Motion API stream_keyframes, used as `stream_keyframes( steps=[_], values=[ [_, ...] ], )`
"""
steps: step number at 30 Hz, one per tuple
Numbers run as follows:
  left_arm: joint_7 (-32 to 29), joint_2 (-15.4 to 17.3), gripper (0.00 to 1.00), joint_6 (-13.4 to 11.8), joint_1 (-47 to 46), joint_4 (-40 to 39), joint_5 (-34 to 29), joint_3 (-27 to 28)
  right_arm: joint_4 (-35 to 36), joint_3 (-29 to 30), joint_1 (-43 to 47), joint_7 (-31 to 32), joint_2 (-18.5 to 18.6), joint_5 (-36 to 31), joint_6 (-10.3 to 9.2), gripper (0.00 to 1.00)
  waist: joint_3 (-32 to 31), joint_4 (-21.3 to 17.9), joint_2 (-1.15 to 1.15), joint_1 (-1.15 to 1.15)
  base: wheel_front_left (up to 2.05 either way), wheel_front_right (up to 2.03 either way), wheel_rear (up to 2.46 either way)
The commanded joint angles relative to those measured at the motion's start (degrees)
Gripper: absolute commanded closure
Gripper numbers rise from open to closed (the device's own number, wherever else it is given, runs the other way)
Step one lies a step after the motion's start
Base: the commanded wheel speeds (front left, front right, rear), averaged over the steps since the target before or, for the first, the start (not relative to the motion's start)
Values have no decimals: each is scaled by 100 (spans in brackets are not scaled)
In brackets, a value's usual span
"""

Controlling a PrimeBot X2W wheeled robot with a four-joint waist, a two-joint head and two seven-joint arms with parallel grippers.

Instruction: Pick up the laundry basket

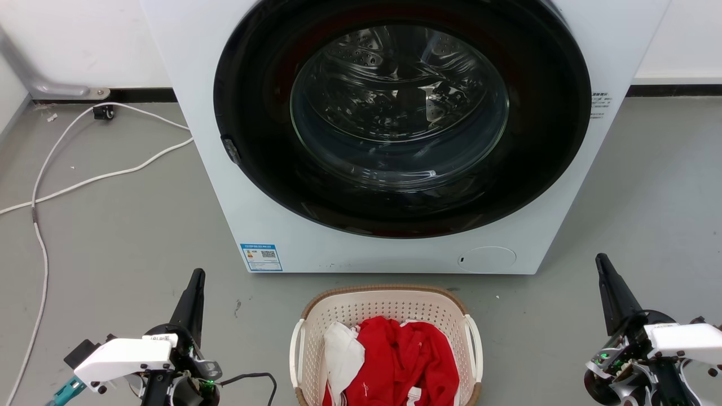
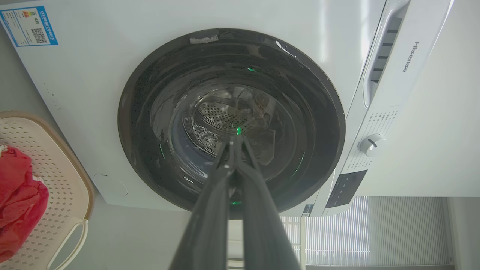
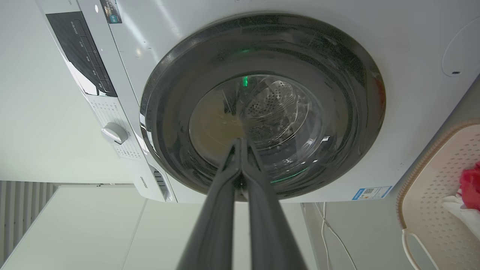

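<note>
the laundry basket (image 1: 389,307) sits on the grey floor (image 1: 113,237), near and central, just in front of the white washing machine (image 1: 395,256). it holds a red garment (image 1: 406,355) and a white cloth (image 1: 344,355). the left jaws hang to its left and the right jaws to its right, both well apart from its side handles. each pair is pressed together on nothing, pointing toward the machine's round glass door (image 1: 395,113).
</note>
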State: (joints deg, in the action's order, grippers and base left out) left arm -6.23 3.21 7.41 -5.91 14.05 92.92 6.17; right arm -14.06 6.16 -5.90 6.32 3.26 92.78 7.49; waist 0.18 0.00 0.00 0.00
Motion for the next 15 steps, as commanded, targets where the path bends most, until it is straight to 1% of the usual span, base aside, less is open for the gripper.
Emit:
stream_keyframes(
  steps=[1,15],
  values=[
    [-13,-11,100,22,-61,7,-41,18,-4,13,-61,11,-21,-24,0,100,0,0,0,0,0,0,0],
    [-19,-16,100,22,-62,8,-46,28,-4,19,-62,20,-26,-30,0,100,0,0,0,0,0,0,0]
  ],
)
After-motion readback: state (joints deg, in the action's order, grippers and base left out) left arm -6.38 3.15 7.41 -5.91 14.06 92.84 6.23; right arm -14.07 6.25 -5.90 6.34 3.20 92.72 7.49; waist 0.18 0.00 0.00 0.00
